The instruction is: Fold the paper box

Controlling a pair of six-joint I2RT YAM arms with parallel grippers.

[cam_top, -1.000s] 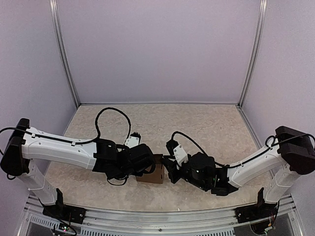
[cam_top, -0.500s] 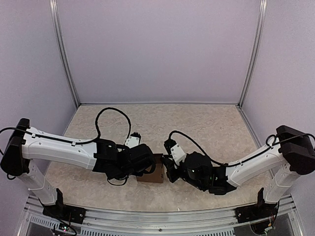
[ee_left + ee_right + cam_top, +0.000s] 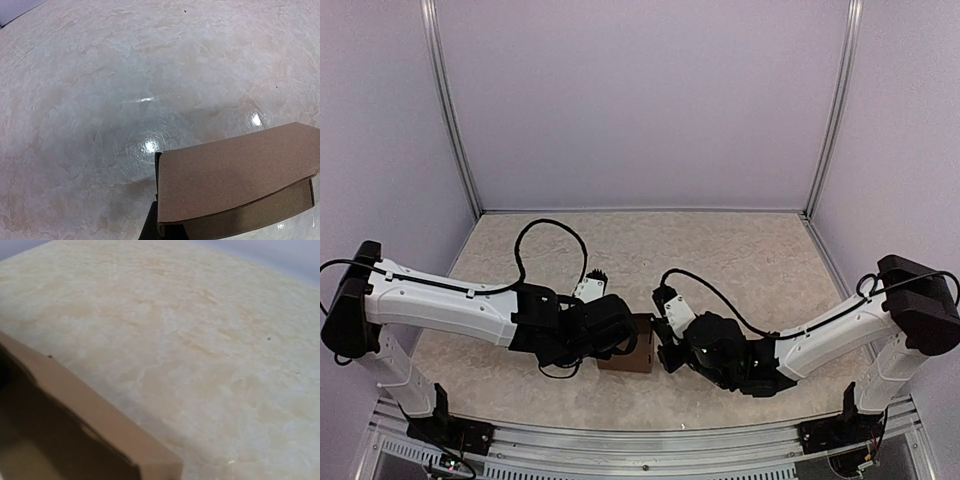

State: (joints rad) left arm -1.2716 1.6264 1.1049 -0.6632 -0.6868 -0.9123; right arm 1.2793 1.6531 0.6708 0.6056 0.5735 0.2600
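Brown paper box (image 3: pixel 634 356), partly folded

The table (image 3: pixel 740 260) is a pale beige surface with a mottled, stone-like pattern, glossy enough to show small bright light spots. The paper box (image 3: pixel 632 358) stands on it near the front edge, about midway across. It is brown and partly folded, with one panel bowed over the top. Its base seems to lie flat, though much of it is hidden from above.
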